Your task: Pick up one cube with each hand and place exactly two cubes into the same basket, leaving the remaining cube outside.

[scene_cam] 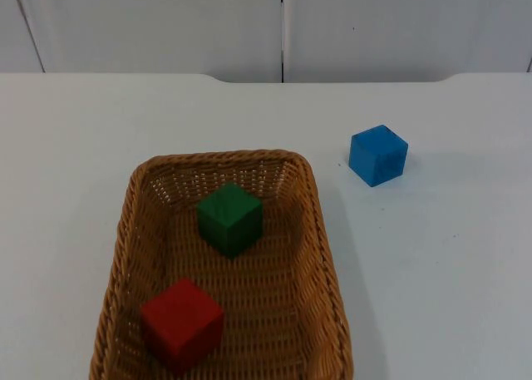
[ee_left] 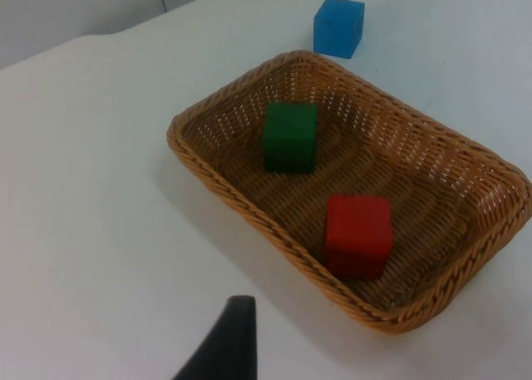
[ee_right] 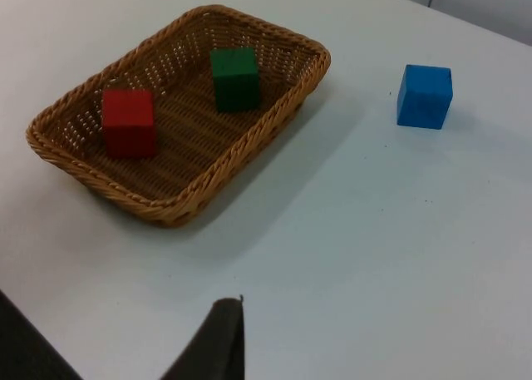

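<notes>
White bench (scene_cam: 449, 280) meets a grey partition wall (scene_cam: 166, 22) at the frame's top. Lower left, a wicker basket (scene_cam: 320, 255) holds a green cube (scene_cam: 229, 219) and a red cube (scene_cam: 181, 322), apart. Upper right lies a blue cube (scene_cam: 378, 155). One fingertip each of the left hand (ee_left: 224, 347) and right hand (ee_right: 214, 347) shows; their opening I cannot tell.

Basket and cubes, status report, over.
Green cube and red cube in the basket. Blue cube outside on the table, apart from the basket. Nothing in the way.
</notes>
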